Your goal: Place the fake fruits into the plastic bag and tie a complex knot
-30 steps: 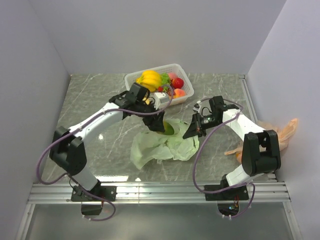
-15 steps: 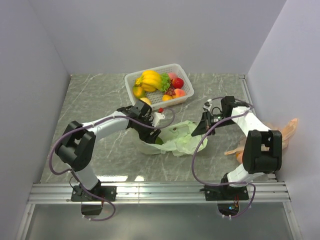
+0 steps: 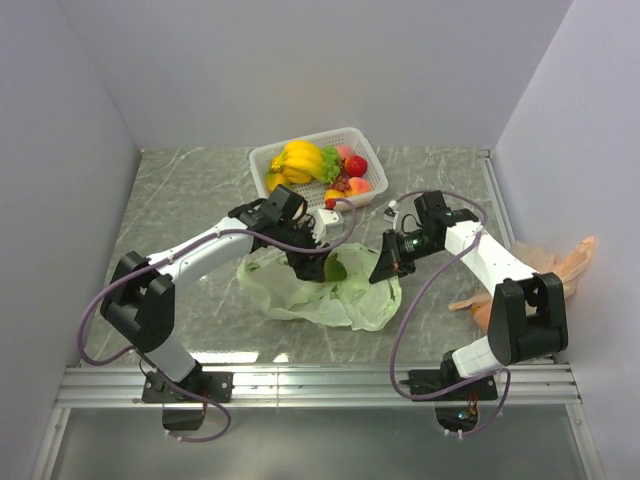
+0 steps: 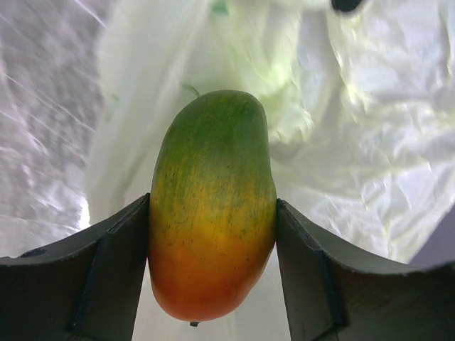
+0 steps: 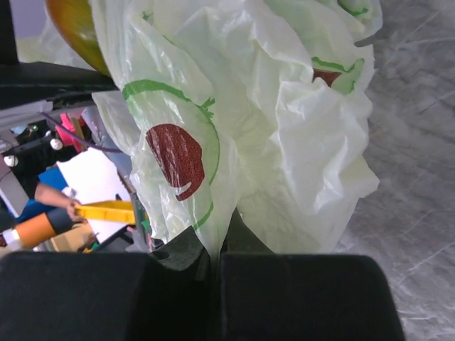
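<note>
Tabletop (image 3: 180, 200) of grey veined stone fills the middle of the overhead view. The plastic bag (image 3: 345, 300) lies crumpled on it, low in the centre. The bag is thin, crinkly, pale green and half see-through, with a dark red and green printed mark on one fold. The right gripper (image 5: 215, 259) is clamped on a pleat of that film at the bag's right edge, its jaws fully together with only plastic between them. Its job, I'd say, is to hold that edge up and taut so the mouth gapes, because slack film would fold over and block the way in.

Upper centre, the white lattice basket (image 3: 262, 165) holds the other fake fruits (image 3: 352, 168). They look glossy and hard, and a yellow banana bunch (image 3: 298, 160) is the biggest of them.

Smaller again, the mango (image 4: 212, 163) sits upright in the left gripper (image 4: 212, 249), pinched across its belly with the jaws fairly wide, right over the bag. Whether it is past the rim I cannot tell. It is smooth and rounded, green running to orange-red, and looks liable to slip. It should be lowered well inside the opening before release, not dropped from above.
</note>
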You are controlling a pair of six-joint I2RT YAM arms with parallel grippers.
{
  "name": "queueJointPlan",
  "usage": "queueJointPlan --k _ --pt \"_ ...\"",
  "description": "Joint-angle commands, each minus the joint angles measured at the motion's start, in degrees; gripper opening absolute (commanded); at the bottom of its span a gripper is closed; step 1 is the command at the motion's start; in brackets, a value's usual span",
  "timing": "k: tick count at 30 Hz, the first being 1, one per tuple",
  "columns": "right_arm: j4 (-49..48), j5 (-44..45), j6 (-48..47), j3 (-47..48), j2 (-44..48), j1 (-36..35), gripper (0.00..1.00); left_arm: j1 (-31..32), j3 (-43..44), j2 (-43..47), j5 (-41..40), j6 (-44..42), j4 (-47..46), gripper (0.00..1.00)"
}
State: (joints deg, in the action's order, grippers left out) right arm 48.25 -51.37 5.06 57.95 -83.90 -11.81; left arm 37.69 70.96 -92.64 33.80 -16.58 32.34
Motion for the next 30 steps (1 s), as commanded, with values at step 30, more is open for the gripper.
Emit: queueJointPlan --k 30 --pt "-4.4 7.0 0.7 -0.4 3.0 0.2 0.0 -14.1 34.4 -23.2 -31.7 32.9 0.1 0.99"
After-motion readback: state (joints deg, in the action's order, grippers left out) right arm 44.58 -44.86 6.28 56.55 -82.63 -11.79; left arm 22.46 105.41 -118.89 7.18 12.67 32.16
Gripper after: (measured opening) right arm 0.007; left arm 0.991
